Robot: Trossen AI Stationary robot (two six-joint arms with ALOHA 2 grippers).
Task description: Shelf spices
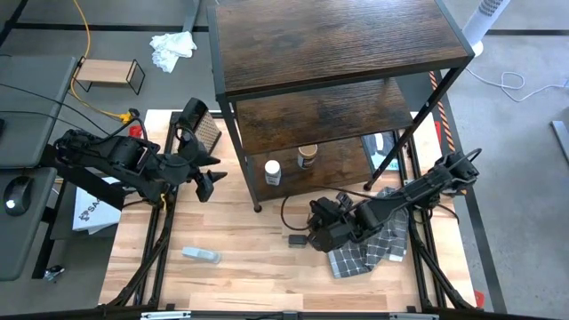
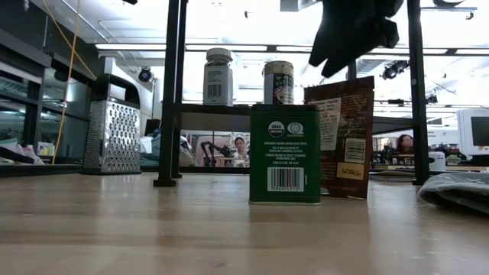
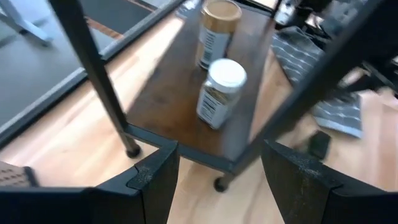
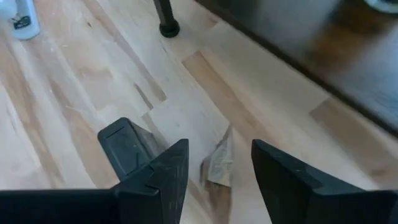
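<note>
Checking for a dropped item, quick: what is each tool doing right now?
Left tool: open, empty, facing the shelf.
Right tool: open, empty, above the brown packet on the table.

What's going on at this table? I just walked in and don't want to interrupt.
Two robot arms are shelving spices. A white-capped jar and a tan-lidded jar stand on the shelf's bottom board. The right gripper hangs open just above a reddish-brown packet standing on the table beside a green tin. The left gripper waits open and empty by the shelf's left side.
</note>
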